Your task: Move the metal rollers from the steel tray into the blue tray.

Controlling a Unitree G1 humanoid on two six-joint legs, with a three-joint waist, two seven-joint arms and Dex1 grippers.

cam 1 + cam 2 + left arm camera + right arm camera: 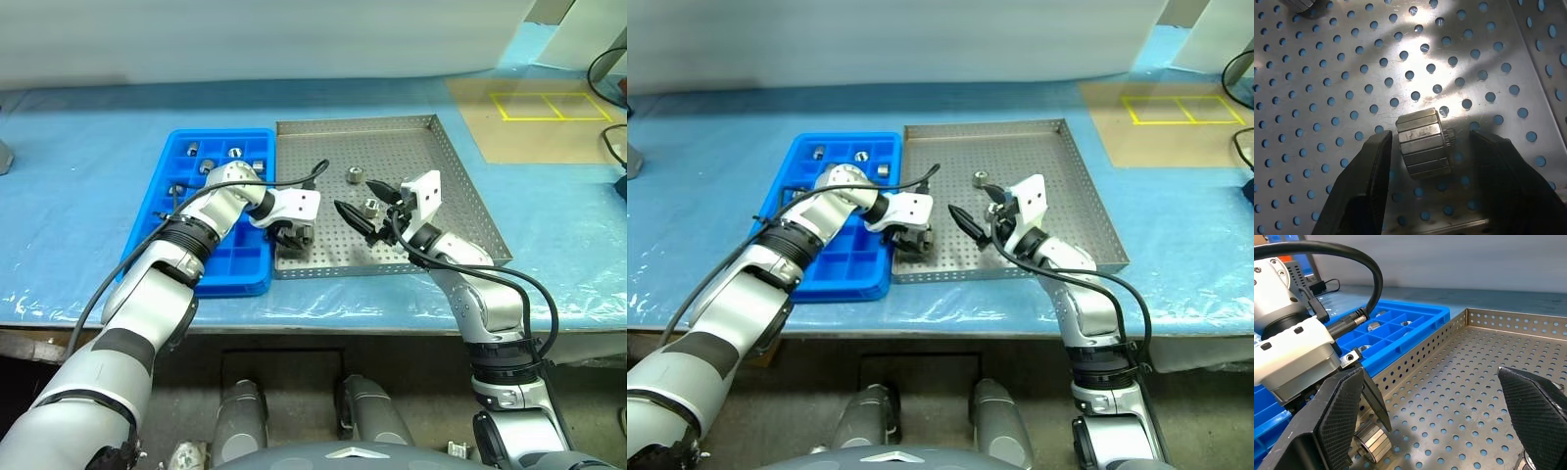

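Left wrist view: small faceted grey metal roller (1424, 143) lying on side on perforated floor of large shallow silver steel tray (1327, 73), near tray's corner beside bright blue compartmented plastic tray (211, 264). Looks solid, dense for size, stiff, slick; likely to roll or squirt out. Best pinch across flat facets, mid-length. Left gripper (1430, 181) jaws part-open, straddling roller, one finger (1369, 176) just beside it, not clamped. Right gripper (364, 210) jaws wide apart, empty, over tray middle near two more rollers (355, 175).
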